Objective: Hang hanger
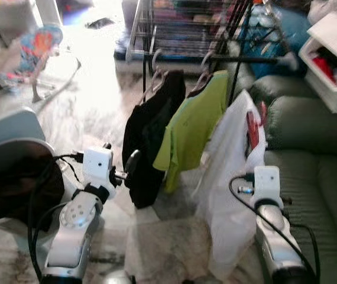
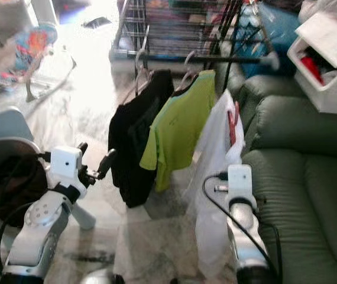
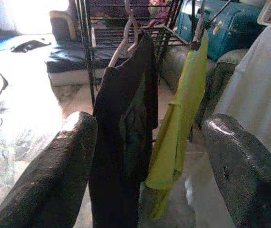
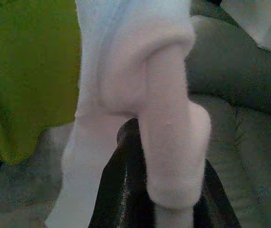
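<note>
So the right gripper (image 4: 150, 209) is clenched on a fold of the white cloth garment (image 1: 230, 177), which drapes down over it and hides part of the right finger. A red hanger (image 1: 252, 130) pokes out of that garment's top, up ahead of the gripper, but whether its hook reaches the black metal rail (image 1: 245, 59) is hard to tell. Just left of the gripper hang a lime green t-shirt (image 1: 192, 127) and a black shirt (image 1: 154, 136), both on hangers on that rail, crowding that side. The grey-green sofa (image 1: 310, 136) sits tight on the right. The left gripper (image 3: 147, 156) is spread wide, holding nothing, facing the black shirt with bare floor (image 1: 91, 100) beyond.
</note>
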Tool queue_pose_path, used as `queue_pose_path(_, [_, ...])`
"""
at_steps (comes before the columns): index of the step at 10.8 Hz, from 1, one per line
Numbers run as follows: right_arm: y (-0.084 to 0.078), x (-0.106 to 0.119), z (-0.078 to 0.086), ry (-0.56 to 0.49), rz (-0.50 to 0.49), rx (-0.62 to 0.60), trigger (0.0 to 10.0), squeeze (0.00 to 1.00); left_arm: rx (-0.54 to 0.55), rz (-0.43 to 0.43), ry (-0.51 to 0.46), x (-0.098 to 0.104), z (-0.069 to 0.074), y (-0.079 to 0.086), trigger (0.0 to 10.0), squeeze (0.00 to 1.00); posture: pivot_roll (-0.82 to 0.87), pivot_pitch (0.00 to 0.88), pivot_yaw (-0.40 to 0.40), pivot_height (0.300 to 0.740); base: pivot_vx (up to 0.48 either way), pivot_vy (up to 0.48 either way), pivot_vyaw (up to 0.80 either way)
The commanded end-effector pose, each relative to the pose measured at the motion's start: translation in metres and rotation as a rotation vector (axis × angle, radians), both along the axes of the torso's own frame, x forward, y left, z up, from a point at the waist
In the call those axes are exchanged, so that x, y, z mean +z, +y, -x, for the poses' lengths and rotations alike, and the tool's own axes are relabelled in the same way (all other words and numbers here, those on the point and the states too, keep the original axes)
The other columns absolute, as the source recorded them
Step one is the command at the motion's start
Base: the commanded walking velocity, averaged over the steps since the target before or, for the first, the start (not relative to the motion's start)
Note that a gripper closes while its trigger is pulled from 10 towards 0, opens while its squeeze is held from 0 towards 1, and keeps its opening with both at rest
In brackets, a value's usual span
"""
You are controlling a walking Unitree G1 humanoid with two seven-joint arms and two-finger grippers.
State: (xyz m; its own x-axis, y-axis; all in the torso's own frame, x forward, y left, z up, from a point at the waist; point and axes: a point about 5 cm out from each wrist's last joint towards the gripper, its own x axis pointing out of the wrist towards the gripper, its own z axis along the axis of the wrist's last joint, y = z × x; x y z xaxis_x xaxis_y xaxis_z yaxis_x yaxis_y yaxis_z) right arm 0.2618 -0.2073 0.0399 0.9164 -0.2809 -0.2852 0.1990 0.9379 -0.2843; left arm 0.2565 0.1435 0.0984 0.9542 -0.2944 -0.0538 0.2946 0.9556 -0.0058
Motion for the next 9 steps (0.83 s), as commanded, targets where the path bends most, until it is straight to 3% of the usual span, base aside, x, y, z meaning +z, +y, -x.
queue_pose_path(1, [-0.004, 0.014, -0.008, -0.065, 0.015, -0.020, 10.0, 0.00, -0.023, 0.004, 0.004, 0.001, 0.002, -0.003, 10.0, 0.00, -0.05, 0.040, -0.021, 0.740, 0.424, 0.000, 0.00])
queue_pose_path(5, [-0.008, 0.030, -0.021, -0.152, 0.001, -0.053, 10.0, 0.00, -0.035, 0.003, 0.006, 0.001, 0.001, -0.006, 10.0, 0.00, -0.04, 0.048, -0.024, 0.740, 0.408, 0.000, 0.00])
queue_pose_path(7, [-0.007, 0.030, -0.019, -0.162, -0.008, -0.047, 10.0, 0.00, -0.028, 0.006, 0.006, 0.001, 0.002, -0.006, 10.0, 0.00, -0.04, 0.048, -0.024, 0.740, 0.362, 0.000, 0.00])
queue_pose_path(9, [-0.001, 0.029, -0.023, -0.160, -0.047, -0.006, 10.0, 0.00, 0.008, 0.002, 0.010, 0.000, -0.001, -0.004, 10.0, 0.00, -0.05, 0.045, -0.029, 0.740, 0.000, 0.000, 0.00])
